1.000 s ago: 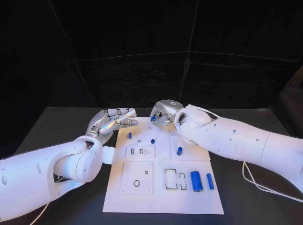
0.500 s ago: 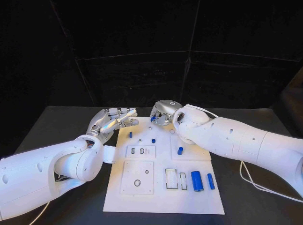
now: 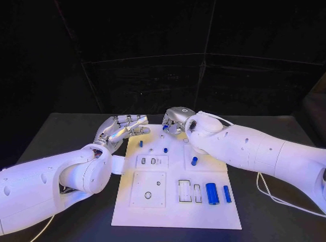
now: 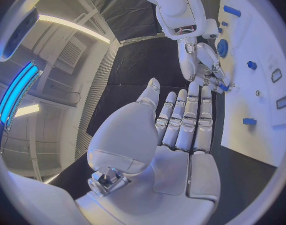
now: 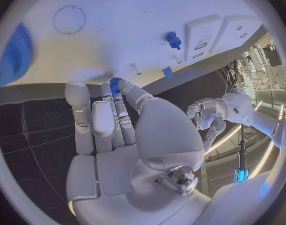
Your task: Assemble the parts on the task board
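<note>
- We see the white task board (image 3: pixel 176 212) lying in the middle of the black table (image 3: pixel 54 133), with both arms reaching to its far end.
- Our right hand (image 3: pixel 176 120) sits over the board's far edge; in the right wrist view its fingers (image 5: pixel 111 115) are drawn together and a small blue toothed part (image 5: pixel 114 85) is pinched at their tips, just above the board's surface.
- In the left wrist view the same blue piece shows at the tips of the right hand, close to the board's edge.
- Our left hand (image 3: pixel 119 129) hovers just beside the board's far left corner; its fingers (image 4: pixel 187 120) are straight and pressed side by side with the thumb held apart, and it holds nothing.
- The two hands are near each other but apart.
- Two small blue pegs (image 3: pixel 140 144) (image 3: pixel 165 150) stand on the board's far half, and a short blue cylinder (image 3: pixel 194 161) lies just right of them.
- At the near right of the board we find a thick blue cylinder (image 3: pixel 211 193) and a thinner blue bar (image 3: pixel 226 194) lying side by side, next to two rectangular recesses (image 3: pixel 184 191).
- A large blue gear (image 5: pixel 14 55) rests on the board, seen in the right wrist view.
</note>
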